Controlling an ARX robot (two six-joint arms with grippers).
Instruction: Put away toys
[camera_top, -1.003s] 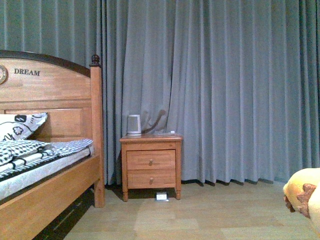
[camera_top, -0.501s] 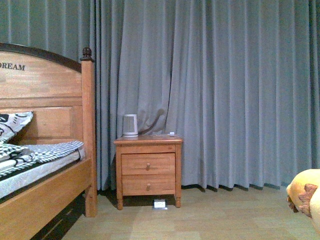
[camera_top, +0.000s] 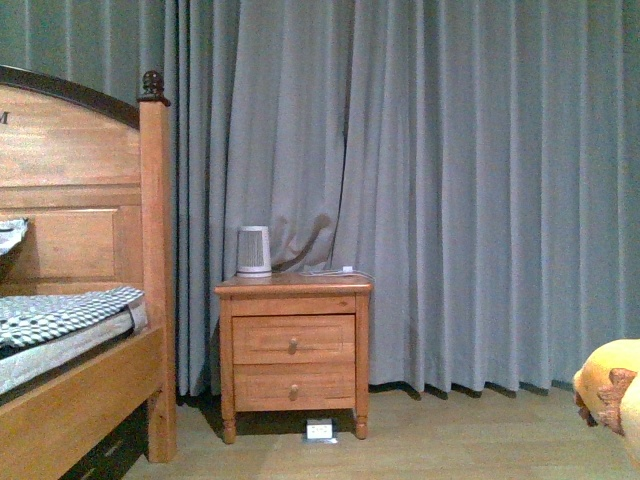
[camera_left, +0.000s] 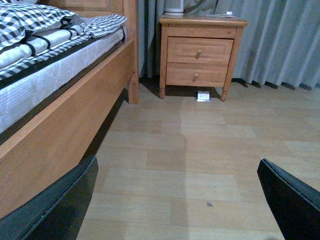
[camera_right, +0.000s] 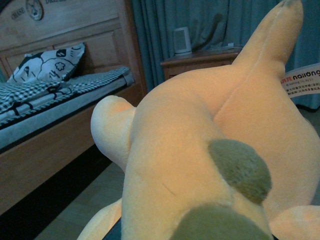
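While the soft orange-yellow plush animal (camera_right: 200, 150) with brownish spots sits low at my far right, filling the right wrist view, I cannot tell the right gripper's state; my left gripper (camera_left: 176, 167) gapes wide above the pale wooden floor (camera_left: 215, 130).

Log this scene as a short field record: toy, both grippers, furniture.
toy: orange-yellow plush toy, fills the right wrist view, at the front view's right edge
left gripper: open, nothing between its fingers, wooden floor beyond
right gripper: hidden behind the plush
nightstand: both drawers shut, white ribbed device on top, grey curtain behind
bed: wooden frame, checked bedding, left of the nightstand
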